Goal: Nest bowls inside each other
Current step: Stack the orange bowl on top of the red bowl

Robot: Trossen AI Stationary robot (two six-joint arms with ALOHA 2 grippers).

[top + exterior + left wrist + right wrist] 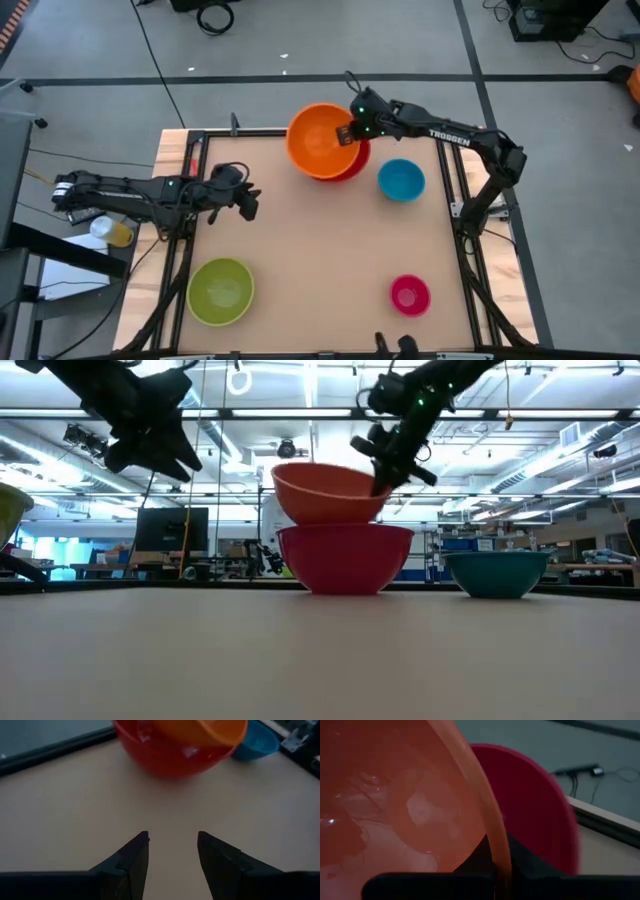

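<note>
An orange bowl (pixel 320 140) hangs tilted over a larger red bowl (pixel 345 560) that stands at the table's far middle. The orange bowl's underside dips behind the red rim in the low view. My right gripper (pixel 350 130) is shut on the orange bowl's rim. Over the table's left side, my left gripper (pixel 172 845) stands open with nothing between its fingers; it points toward the two bowls (pixel 170 757). A blue bowl (pixel 401 180), a green bowl (pixel 220 290) and a small pink bowl (pixel 409 294) stand apart on the table. My right gripper pinches the orange bowl's rim (pixel 499 862) on the side toward the table's right, one finger inside the bowl and one outside. The fingers slant down from the right. The bowl is tilted, with its held side lower, over the red bowl (pixel 535 805). Whether it rests in the red bowl I cannot tell.
The blue bowl (pixel 497 572) stands just right of the red one. The green bowl is at the near left and the pink one at the near right. Bare tabletop (pixel 320 240) lies between them. A black frame rail (pixel 455 190) runs along the table's edges.
</note>
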